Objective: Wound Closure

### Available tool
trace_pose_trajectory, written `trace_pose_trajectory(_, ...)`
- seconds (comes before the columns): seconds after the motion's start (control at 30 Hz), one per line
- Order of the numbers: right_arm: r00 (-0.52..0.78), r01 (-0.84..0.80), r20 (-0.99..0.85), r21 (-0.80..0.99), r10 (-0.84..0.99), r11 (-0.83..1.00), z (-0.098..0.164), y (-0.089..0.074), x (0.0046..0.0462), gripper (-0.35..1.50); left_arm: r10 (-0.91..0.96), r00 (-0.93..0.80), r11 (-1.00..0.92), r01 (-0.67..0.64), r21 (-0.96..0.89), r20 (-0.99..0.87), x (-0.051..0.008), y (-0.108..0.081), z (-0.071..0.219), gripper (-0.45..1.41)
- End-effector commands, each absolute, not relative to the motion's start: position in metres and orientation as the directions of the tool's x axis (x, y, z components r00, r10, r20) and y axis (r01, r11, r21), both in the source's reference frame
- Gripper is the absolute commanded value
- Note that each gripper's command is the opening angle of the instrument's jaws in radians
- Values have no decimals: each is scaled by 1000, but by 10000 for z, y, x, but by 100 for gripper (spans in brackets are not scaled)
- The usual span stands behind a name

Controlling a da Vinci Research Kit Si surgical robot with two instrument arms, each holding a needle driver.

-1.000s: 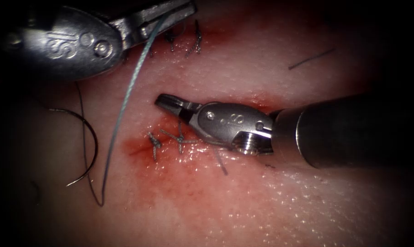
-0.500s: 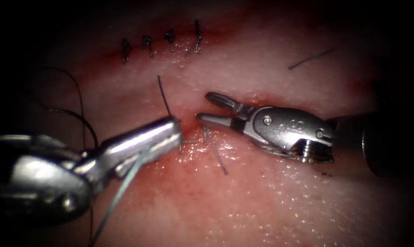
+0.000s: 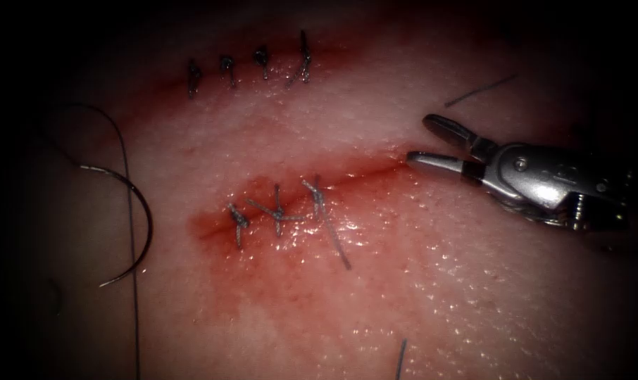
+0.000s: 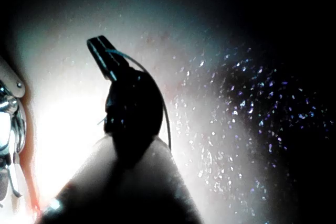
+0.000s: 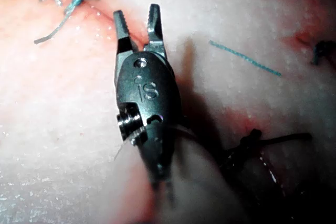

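The right tool [image 3: 432, 141] hung with its jaws spread and empty at the right end of the cut [image 3: 361, 172] in the tissue [image 3: 417, 281]; the curved needle [image 3: 132, 222] lay free on the tissue, well left of the cut, its thread [image 3: 130, 281] just beside it. In the left wrist view, the left tool [image 4: 103, 56] was pressed together on the thread [image 4: 157, 90]. In the right wrist view, the right tool [image 5: 137, 23] stood parted near the stitches [image 5: 63, 1].
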State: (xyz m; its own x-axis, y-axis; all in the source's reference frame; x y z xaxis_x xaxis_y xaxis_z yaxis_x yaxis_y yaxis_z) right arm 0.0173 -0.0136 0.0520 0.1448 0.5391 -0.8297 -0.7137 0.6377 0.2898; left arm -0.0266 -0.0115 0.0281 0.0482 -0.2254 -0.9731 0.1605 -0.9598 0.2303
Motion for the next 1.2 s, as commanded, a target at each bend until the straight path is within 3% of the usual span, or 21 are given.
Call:
trace_pose_trajectory(0.03, 145, -708, -830, 293, 539, 642, 528, -142, 185, 73, -182, 45, -965, 185, 187, -982, -272, -121, 289, 61)
trace_pose_trajectory(0.07, 149, -707, -827, 294, 542, 644, 528, -142, 187, 76, -172, 29, -967, 183, 175, -985, -272, -120, 293, 86)
trace_pose_trajectory(0.13, 151, -706, -826, 294, 543, 644, 527, -143, 189, 81, -120, -14, -979, 168, 116, -993, -269, -113, 301, 108)
trace_pose_trajectory(0.3, 154, -701, -824, 297, 545, 648, 527, -144, 192, 84, 156, -154, -987, 1, -158, -976, -256, -82, 335, 140)
trace_pose_trajectory(0.47, 157, -690, -823, 304, 546, 657, 527, -143, 193, 98, 184, -213, -982, -70, -173, -960, -245, -48, 380, 140)
trace_pose_trajectory(0.6, 173, -668, -814, 317, 555, 673, 528, -142, 193, 120, 179, -236, -982, -95, -161, -955, -236, -20, 423, 125)
trace_pose_trajectory(0.63, 173, -668, -814, 317, 554, 674, 528, -142, 193, 121, 178, -259, -981, -121, -151, -949, -234, -12, 437, 111)
trace_pose_trajectory(0.7, 209, -655, -822, 285, 530, 700, 527, -145, 194, 111, 176, -302, -977, -170, -129, -937, -233, -2, 459, 89)
trace_pose_trajectory(0.83, 380, -567, -831, 138, 407, 812, 525, -151, 196, 101, 161, -358, -970, -229, -81, -920, -237, 4, 506, 79)
trace_pose_trajectory(1.07, 400, -431, -824, 217, 401, 876, 523, -153, 204, 106, 119, -404, -974, -225, -27, -907, -256, -5, 553, 62)
trace_pose_trajectory(1.2, 398, -377, -837, 224, 376, 898, 524, -153, 206, 101, 116, -417, -970, -242, -13, -901, -269, -11, 560, 62)
